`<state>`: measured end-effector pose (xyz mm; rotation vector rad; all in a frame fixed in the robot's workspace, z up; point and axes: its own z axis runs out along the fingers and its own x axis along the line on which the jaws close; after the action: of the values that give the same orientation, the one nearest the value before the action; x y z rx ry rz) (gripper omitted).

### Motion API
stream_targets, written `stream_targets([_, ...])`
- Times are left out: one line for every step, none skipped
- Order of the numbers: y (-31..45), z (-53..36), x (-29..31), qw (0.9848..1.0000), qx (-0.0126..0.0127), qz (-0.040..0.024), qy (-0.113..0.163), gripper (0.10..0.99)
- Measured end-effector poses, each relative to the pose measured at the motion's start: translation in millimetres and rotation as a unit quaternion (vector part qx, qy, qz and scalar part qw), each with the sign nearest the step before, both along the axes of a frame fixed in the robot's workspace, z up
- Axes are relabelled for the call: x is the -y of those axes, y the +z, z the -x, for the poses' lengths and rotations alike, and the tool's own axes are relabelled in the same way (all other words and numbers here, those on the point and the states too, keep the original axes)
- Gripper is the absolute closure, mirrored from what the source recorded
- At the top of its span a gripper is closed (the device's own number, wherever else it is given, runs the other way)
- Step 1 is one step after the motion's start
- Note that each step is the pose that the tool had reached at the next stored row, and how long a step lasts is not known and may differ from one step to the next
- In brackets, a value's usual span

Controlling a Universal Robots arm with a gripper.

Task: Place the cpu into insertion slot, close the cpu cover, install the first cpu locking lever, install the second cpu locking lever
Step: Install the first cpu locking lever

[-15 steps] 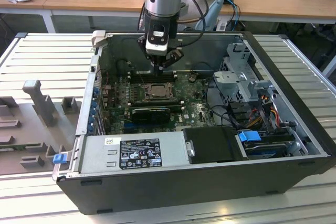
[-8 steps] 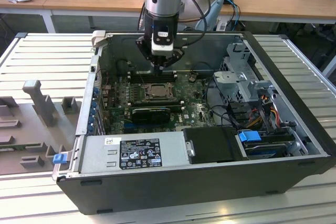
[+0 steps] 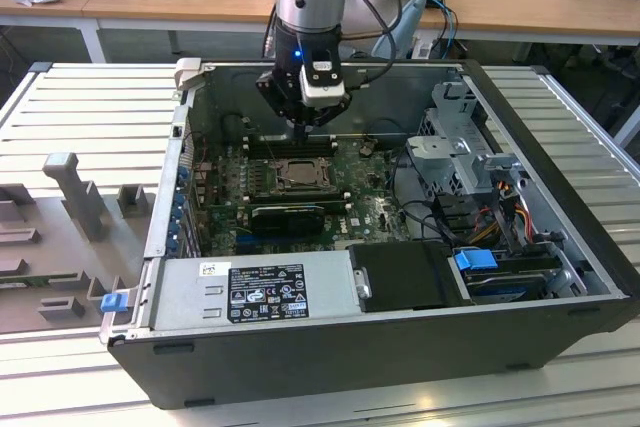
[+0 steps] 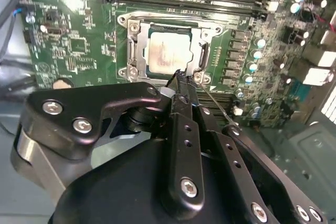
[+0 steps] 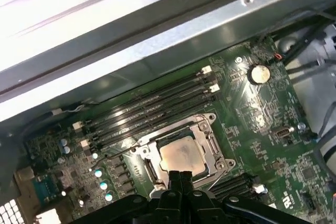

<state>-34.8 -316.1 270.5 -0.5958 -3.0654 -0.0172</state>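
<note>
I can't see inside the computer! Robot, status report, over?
Gripper shut, at insertion slot corner. Cpu in slot, cpu cover down. Thin lever rod beside gripper.

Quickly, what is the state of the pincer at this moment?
Pincer: closed, fingertips together at the edge of the cpu cover, nothing seen between them.

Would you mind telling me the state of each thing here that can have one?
cover: closed flat.
cpu: seated beneath it, top showing through its window.
lever: thin rod sticking out past the cover's corner, seemingly unlatched.
end effector: shut, tip at that corner.
case: open, side panel off.
</note>
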Motion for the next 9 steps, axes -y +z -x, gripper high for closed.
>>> stream_targets([0.0,-0.1,0.0,1.0,0.0,-0.001,0.007,0.98])
stream_targets([-0.1,-0.1,-0.1,0.9998,0.0001,-0.0022,0.017,0.98])
stream_targets([-0.2,-0.1,-0.1,0.9997,0.0,-0.0025,0.023,0.98])
stream_targets([-0.2,-0.1,0.0,0.9996,0.0,-0.003,0.028,0.98])
stream_targets([-0.2,-0.1,0.0,0.9985,0.0,-0.0054,0.055,0.98])
stream_targets([-0.2,-0.1,0.0,0.998,0.0,-0.0062,0.062,0.98])
stream_targets([-0.2,-0.1,0.0,0.9975,0.0,-0.0069,0.071,0.98])
stream_targets([-0.2,-0.1,-0.1,0.9968,0.0,-0.0073,0.079,0.98])
stream_targets([-0.3,-0.1,-0.1,0.9962,0.0,-0.0076,0.087,0.98])
